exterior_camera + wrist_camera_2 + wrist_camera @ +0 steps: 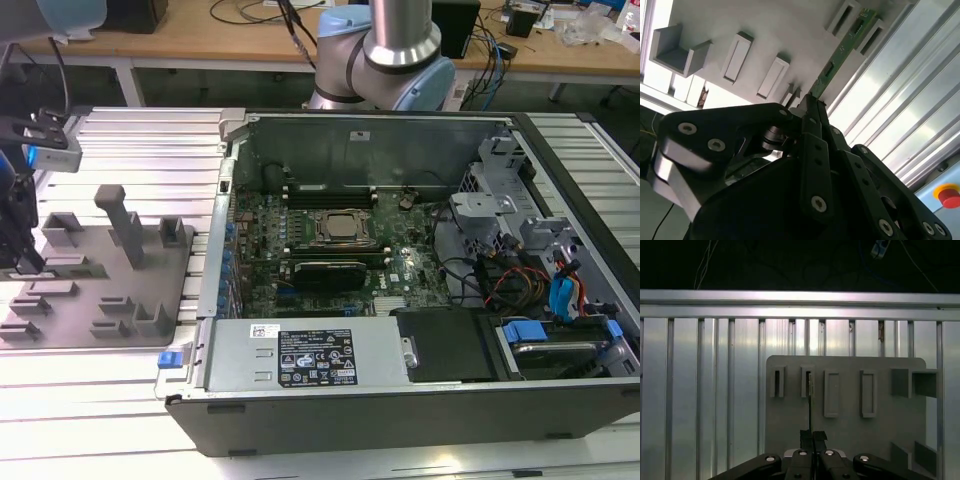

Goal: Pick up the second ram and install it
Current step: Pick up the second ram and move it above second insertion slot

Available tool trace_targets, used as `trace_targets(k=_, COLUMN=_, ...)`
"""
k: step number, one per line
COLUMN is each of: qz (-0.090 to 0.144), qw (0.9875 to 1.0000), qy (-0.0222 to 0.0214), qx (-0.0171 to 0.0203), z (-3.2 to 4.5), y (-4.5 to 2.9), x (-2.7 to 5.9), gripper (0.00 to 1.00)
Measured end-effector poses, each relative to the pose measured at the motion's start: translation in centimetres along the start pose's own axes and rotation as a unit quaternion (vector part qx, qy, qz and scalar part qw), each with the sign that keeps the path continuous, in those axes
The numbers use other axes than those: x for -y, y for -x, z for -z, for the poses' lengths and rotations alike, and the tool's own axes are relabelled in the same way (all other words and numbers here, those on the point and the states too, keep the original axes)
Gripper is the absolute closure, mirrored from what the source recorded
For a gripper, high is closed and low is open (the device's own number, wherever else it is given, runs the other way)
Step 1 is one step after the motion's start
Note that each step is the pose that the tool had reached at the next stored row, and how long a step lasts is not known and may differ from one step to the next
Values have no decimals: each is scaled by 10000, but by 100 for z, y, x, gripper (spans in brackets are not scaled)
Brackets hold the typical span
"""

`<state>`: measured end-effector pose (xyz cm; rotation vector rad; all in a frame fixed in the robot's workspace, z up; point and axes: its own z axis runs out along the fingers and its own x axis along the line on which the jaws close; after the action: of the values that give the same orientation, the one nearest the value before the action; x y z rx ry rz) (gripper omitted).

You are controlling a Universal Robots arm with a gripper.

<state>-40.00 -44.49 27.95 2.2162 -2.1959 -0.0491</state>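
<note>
Ribbed aluminium worktop (130, 150) carrying an open black metal computer case (400, 410) and a flat grey plastic fixture plate (850, 440) with slotted upright posts (772, 77). The black gripper (810, 102) has its fingers (812, 130) closed tight on the middle of the thin green second ram (840, 50), which reaches out above the plate.

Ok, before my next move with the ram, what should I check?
1. Grip: ok. The gripper is shut on the ram in both wrist views.
2. Alignment: ok. The ram runs straight out from the gripper in the first wrist view.
3. Ram free of the plate: ok. Its far end is in the air above the slots.
4. Case open: ok. The board is exposed.
5. Free socket on the board: cannot tell.
</note>
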Motion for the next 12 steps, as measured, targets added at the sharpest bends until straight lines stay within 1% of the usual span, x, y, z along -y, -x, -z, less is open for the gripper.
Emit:
trace_targets(k=4, qz=0, qw=10000, qy=0, qx=0, z=84, y=1, x=-3, gripper=91)
trace_targets(k=10, qz=0, qw=10000, qy=0, qx=0, z=170, y=1, x=-6, gripper=91)
trace_targets(k=12, qz=0, qw=10000, qy=0, qx=0, z=216, y=2, x=-8, gripper=91)
